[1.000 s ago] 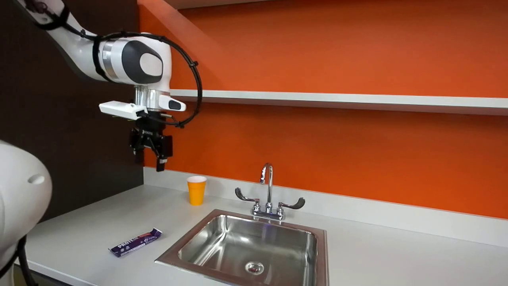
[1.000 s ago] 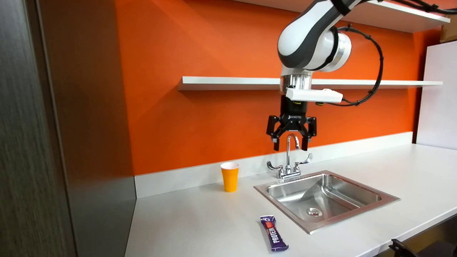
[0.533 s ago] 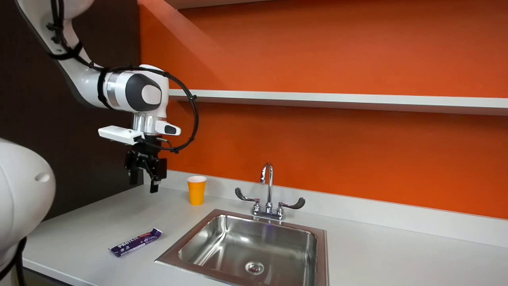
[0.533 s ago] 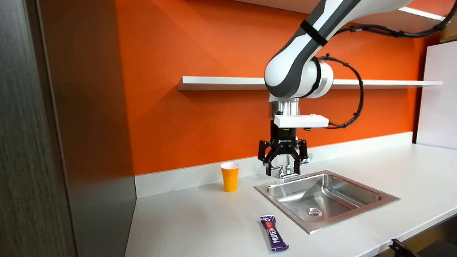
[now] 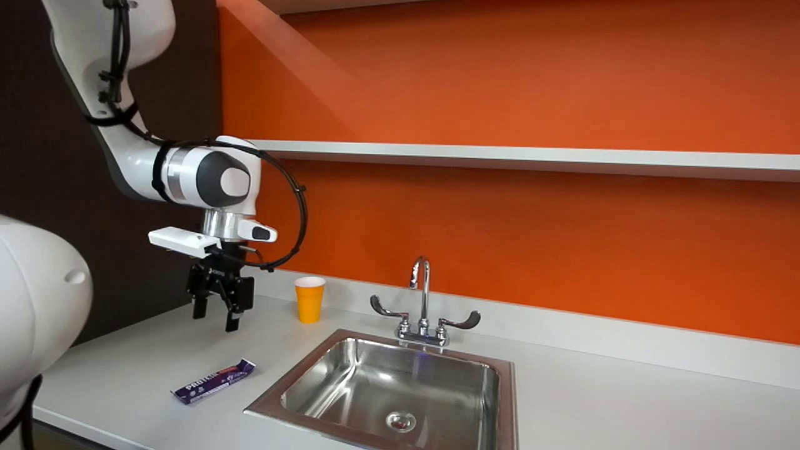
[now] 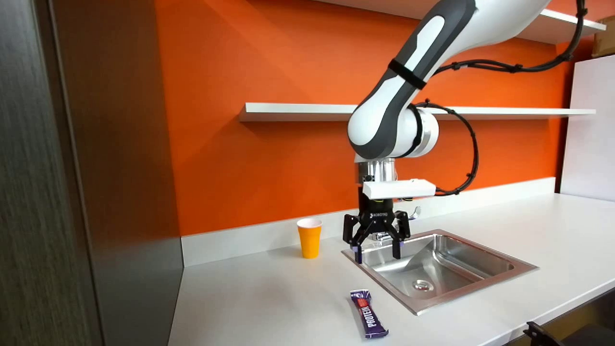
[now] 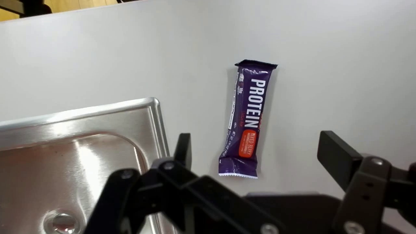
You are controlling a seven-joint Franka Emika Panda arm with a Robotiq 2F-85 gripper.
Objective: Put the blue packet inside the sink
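A robot's black pincer hangs above a pale counter, pointing straight down, its two fingers spread well apart and gripping nothing. The blue-purple packet, a protein bar, lies flat on the counter, printed side up, just beside the steel sink but outside its rim. In the wrist view the fingers stand to either side of the packet's narrow width; that turn of the pincer looks chosen so they can pinch across the packet rather than along it. The packet sits closer to the sink-side finger, and most of it lies beyond the fingertips, so the pincer probably needs to shift toward it as well as go lower. Reaching for the packet seems to be the step in hand; carrying it to the sink would come after. An orange cup stands upright near the back wall, well apart from the packet, so it should not hinder the grasp.
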